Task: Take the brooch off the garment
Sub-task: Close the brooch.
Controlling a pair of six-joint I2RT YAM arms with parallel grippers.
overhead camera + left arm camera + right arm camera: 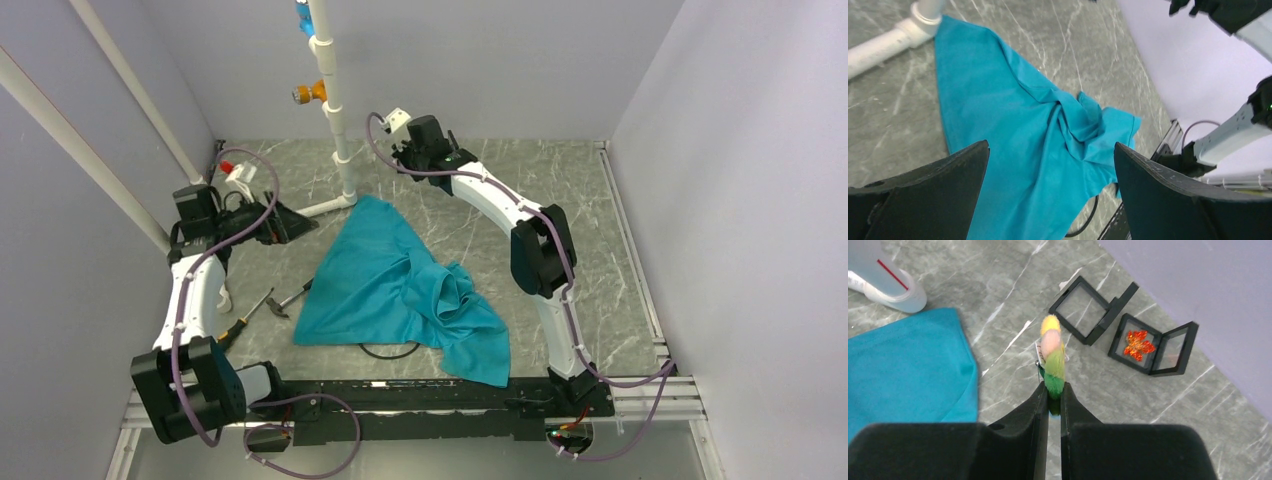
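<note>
Your right jaws clenched on the brooch (1052, 357), held above the table (998, 290), off the garment (903, 370), near its edge. Your left jaws spread wide, facing the garment.

We're holding the right arm (520, 215) stretched far forward, elbow bent, with the right gripper (1054, 390) pinching the brooch (1053, 357) between nearly closed fingers. Over on the other side, we're keeping the left arm (190, 300) folded up along its own edge, wrist turning inward, the left gripper (1050, 150) gaping wide and gripping nothing.
</note>
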